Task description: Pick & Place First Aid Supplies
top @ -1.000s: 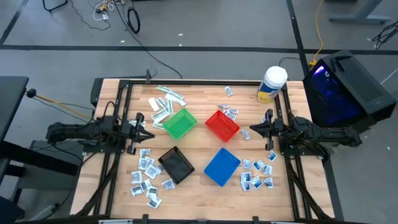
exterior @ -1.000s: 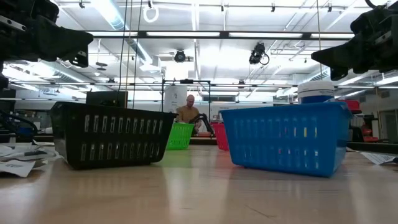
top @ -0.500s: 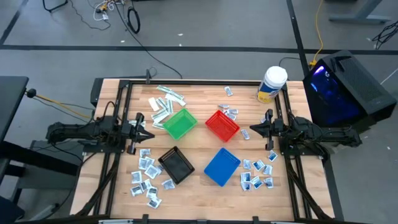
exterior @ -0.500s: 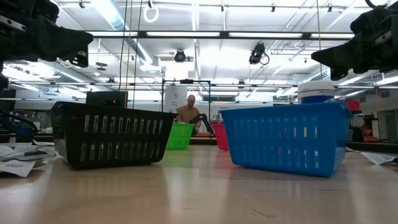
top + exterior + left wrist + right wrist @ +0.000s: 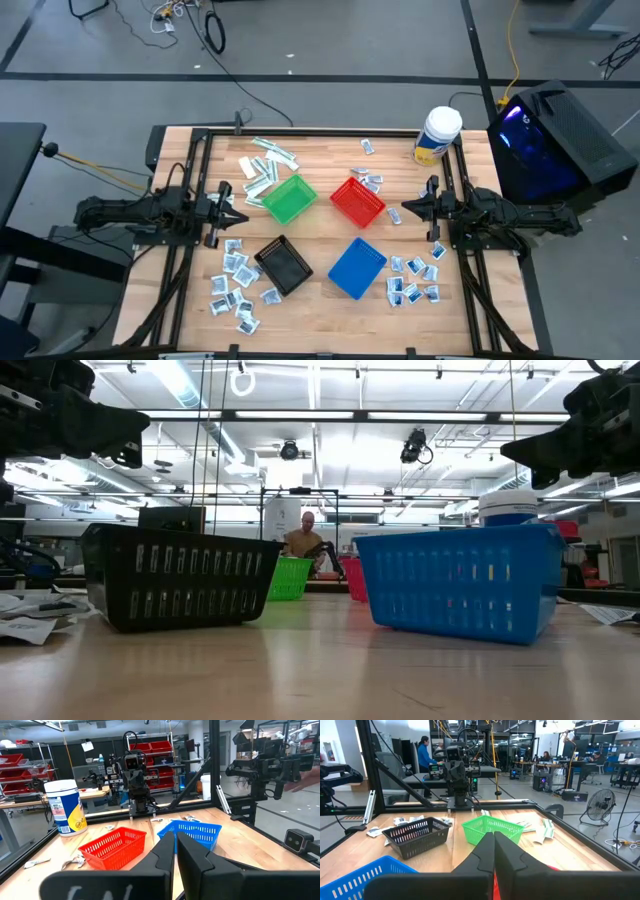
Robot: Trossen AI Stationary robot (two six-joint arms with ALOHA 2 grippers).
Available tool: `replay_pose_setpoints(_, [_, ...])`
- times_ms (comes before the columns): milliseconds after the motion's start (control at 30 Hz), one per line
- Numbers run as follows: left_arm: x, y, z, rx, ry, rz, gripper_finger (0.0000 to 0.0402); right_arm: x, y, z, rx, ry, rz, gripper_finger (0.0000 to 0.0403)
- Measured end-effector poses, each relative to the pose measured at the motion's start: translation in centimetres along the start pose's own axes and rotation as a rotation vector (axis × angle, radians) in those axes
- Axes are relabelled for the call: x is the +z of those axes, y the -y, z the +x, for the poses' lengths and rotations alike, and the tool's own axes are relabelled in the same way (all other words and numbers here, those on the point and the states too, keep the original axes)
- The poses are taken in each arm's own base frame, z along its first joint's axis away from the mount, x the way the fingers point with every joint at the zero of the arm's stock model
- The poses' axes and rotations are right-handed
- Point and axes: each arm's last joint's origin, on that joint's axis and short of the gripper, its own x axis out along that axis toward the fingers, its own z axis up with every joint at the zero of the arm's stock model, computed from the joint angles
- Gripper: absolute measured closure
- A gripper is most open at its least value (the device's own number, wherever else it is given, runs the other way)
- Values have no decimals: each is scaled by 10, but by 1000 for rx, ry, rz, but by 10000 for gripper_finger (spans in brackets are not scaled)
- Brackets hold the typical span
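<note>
Nothing has moved since the earlier frames: both arms hang where they were, above the table's side edges. Just ahead of the left gripper [image 5: 240, 212], whose fingers are pressed together on nothing, sit the green basket [image 5: 289, 198] and, nearer the front edge, the black basket [image 5: 283, 265]. Narrow strips [image 5: 262, 172] lie just beyond it toward the far edge, and square sachets [image 5: 235, 285] spread beside the black basket. Empty and closed too, the right gripper [image 5: 404, 211] faces the red basket [image 5: 357, 201]; more sachets [image 5: 412, 280] lie near it beside the blue basket [image 5: 356, 267].
</note>
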Motion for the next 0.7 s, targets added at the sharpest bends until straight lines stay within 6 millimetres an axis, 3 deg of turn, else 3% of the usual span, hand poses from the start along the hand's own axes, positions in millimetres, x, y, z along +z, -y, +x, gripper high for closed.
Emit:
replay_pose_setpoints(467, [0,0,0,0,0,0,376,1,0,0,-1,9,1,397])
replay_pose_setpoints(700, [0,0,0,0,0,0,376,12,0,-1,-1,122,20,397])
